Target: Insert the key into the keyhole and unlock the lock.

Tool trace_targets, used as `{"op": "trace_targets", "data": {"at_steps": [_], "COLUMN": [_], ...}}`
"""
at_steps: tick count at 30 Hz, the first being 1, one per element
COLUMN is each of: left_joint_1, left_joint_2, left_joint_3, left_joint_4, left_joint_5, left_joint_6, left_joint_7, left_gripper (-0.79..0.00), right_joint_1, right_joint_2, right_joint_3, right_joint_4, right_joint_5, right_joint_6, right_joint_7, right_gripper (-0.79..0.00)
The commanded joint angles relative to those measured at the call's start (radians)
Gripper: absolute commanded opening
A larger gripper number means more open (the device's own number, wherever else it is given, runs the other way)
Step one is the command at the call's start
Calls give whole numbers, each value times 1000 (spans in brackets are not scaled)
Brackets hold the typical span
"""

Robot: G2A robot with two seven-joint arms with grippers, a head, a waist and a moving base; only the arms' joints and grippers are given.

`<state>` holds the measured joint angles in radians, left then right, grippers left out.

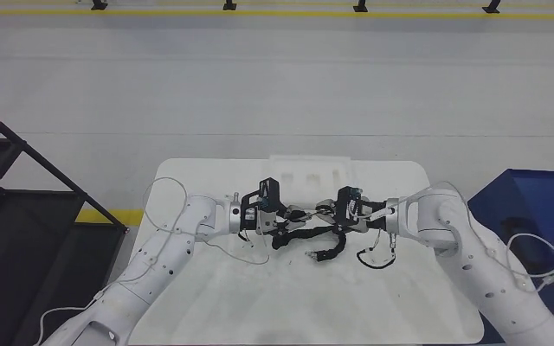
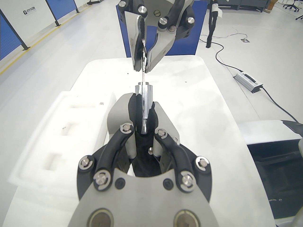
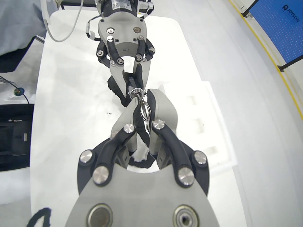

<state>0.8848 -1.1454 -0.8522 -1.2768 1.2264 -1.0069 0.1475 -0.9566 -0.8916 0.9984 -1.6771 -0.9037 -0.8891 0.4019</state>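
Two grippers: they face each other tip to tip above the middle of the desk, both clear of its surface.
Left gripper: left of the desk's middle, its fingers pressed together on the lock, one on each side of the body.
Lock: a shiny chrome cylinder held in the air. Its end face with the keyhole is turned toward the right gripper, and its back part runs in between the left fingers.
Black cable: it trails below both grippers and hangs in the air above the desk, on the side toward the near edge.
Key: a flat metal blade in line with the cylinder, its tip meeting the lock's end face. How deep it sits in the keyhole cannot be told. A metal ring at its head shows between the right fingers.
Right gripper: right of the desk's middle, its fingers closed tight on the key's head.
Foam tray: white with rectangular recesses, at the middle of the desk's far edge, behind both grippers.
Blue bin: just off the desk's right edge.
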Motion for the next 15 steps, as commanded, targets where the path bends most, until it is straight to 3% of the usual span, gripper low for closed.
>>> {"op": "trace_targets", "data": {"at_steps": [1, 2, 3, 15], "left_joint_1": [0, 0, 0, -16], "left_joint_2": [-1, -2, -2, -15], "left_joint_3": [1, 1, 2, 24], "left_joint_4": [2, 3, 5, 62], "left_joint_5": [9, 13, 16, 74], "left_joint_6": [4, 6, 8, 66], "left_joint_7": [6, 8, 11, -8], "left_gripper": [-785, -785, -785, -785], "right_joint_1": [0, 2, 2, -46], "right_joint_2": [0, 1, 1, 18], "right_joint_3": [0, 0, 1, 73], "right_joint_4": [1, -1, -3, -22], "right_joint_5": [33, 44, 52, 128], "right_joint_6": [-1, -3, -3, 8], "right_joint_7": [24, 36, 45, 68], "right_gripper": [-723, -480, 0, 0]}}
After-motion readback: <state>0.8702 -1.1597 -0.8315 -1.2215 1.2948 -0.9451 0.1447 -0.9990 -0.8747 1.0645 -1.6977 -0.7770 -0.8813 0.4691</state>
